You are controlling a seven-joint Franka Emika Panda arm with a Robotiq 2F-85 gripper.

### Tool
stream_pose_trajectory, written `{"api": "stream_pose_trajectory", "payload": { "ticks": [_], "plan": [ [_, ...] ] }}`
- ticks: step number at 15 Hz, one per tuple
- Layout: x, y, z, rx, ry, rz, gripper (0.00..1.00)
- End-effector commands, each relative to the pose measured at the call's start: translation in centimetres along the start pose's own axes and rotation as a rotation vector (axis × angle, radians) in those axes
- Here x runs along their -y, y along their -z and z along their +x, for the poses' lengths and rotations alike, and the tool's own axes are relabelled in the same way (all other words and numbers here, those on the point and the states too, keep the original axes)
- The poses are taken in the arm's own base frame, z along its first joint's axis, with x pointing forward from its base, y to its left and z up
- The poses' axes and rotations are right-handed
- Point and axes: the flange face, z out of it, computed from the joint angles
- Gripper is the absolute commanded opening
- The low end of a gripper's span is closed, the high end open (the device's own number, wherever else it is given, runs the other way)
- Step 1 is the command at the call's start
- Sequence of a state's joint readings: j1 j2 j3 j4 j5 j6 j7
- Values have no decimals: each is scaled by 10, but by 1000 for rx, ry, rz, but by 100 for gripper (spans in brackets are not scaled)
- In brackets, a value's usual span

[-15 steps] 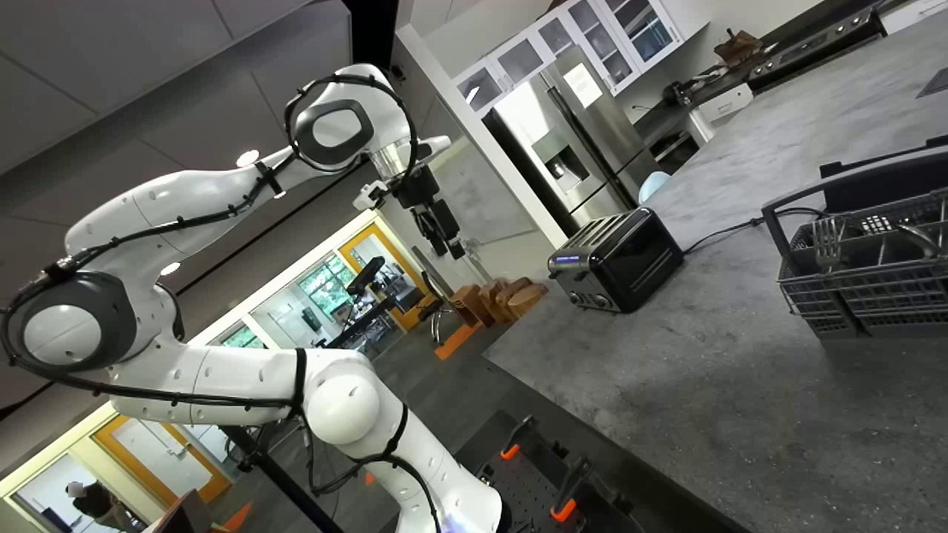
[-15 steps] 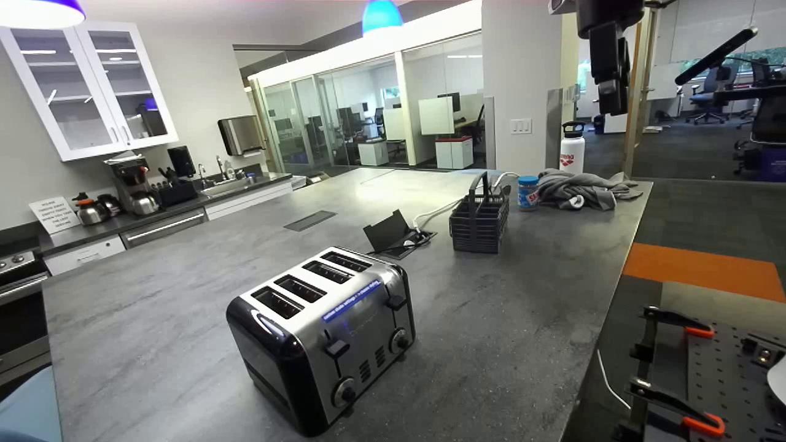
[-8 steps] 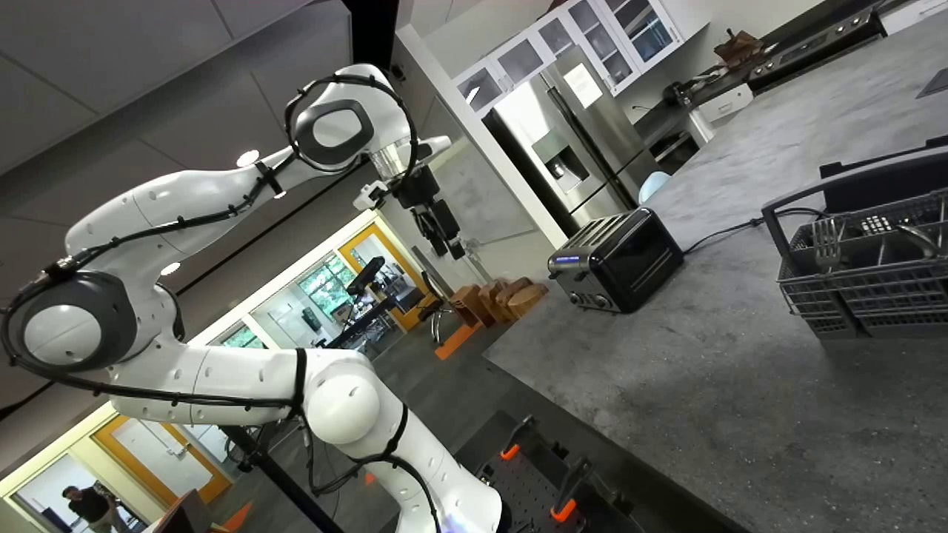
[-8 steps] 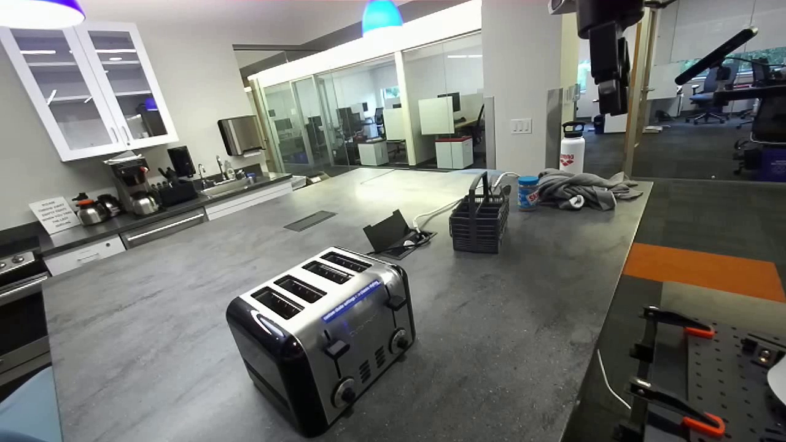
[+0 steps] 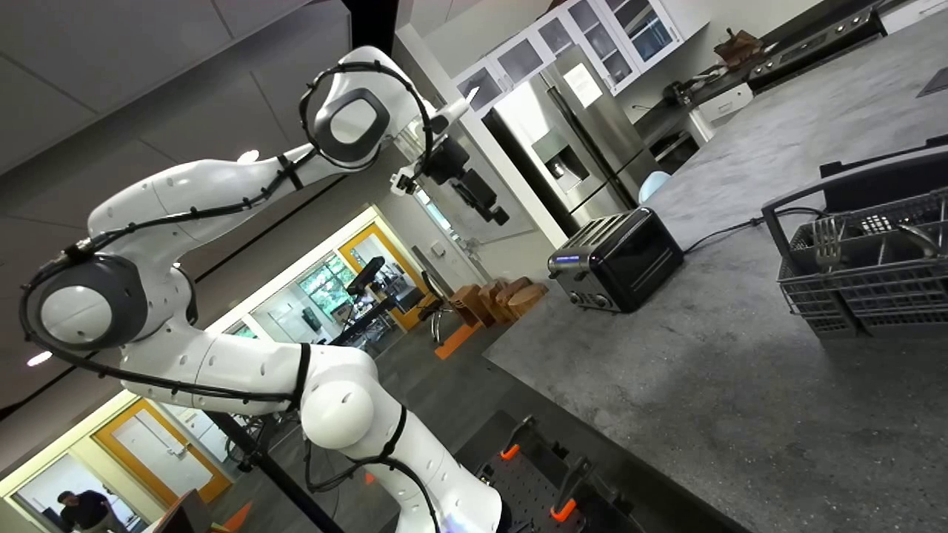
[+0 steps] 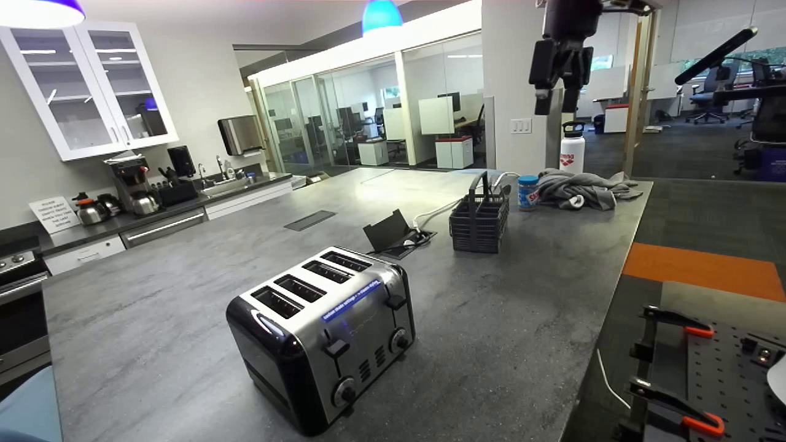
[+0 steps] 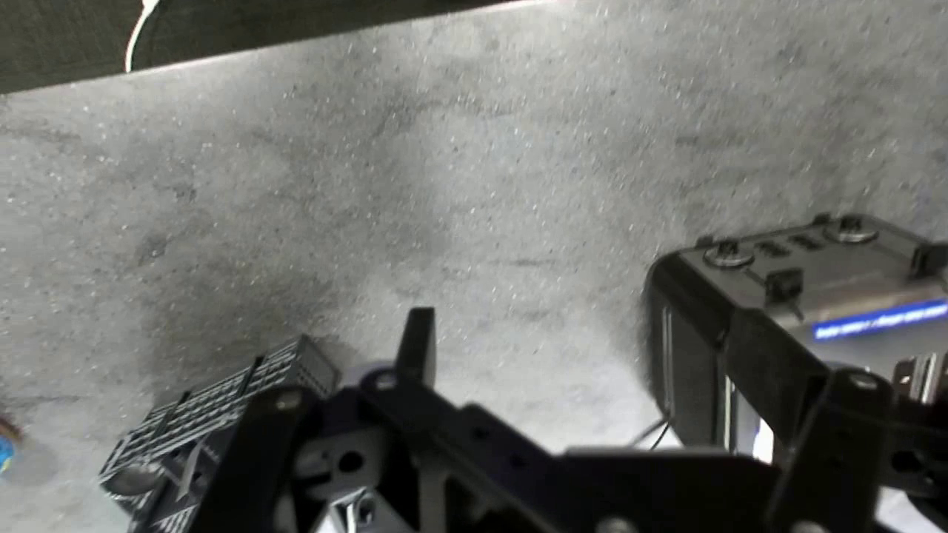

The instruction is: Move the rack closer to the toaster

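While my jaws hang in the air, well above the grey table [image 7: 481,192], they point down and stand apart, with a clear gap between them. The rack [image 7: 222,396], a dark grey wire basket, stands on the table below my jaws and off to one side: in the wrist view it is at the lower left, outside the gap, past the jaw on that side. Dark parts of my jaws hide some of it. The toaster [image 7: 837,274], black with a silvery front and a blue strip, is at the right of the wrist view, also below my jaws. The jaw on that side covers part of it, and the toaster's black end shows through the gap. Rack and toaster stand well apart. In both exterior views my jaws are higher than the rack and well apart from it. In an exterior view a fork [image 5: 828,248] stands in the rack, tines up. In an exterior view a blue-lidded jar [image 6: 528,195], also lower than my jaws, stands near the rack, on its side away from the toaster.
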State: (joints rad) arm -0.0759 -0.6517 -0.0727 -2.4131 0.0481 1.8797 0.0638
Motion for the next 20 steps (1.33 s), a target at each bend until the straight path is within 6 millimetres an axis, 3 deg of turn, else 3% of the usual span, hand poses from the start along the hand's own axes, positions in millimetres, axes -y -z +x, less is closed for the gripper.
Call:
{"api": "stream_pose_trajectory", "payload": {
  "ticks": [1, 7, 12, 13, 14, 16, 20],
  "plan": [
    [-28, -13, 65, -92, -167, -59, 100],
    [-101, -50, 162, -205, -480, -133, 100],
    [-171, -79, 215, -233, -757, -167, 100],
    [-179, -83, 218, -224, -816, -159, 100],
    [-167, -80, 199, -209, -727, -160, 100],
    [-181, -88, 211, -209, -780, -170, 100],
    [-184, -88, 216, -214, -786, -172, 100]
  ]
}}
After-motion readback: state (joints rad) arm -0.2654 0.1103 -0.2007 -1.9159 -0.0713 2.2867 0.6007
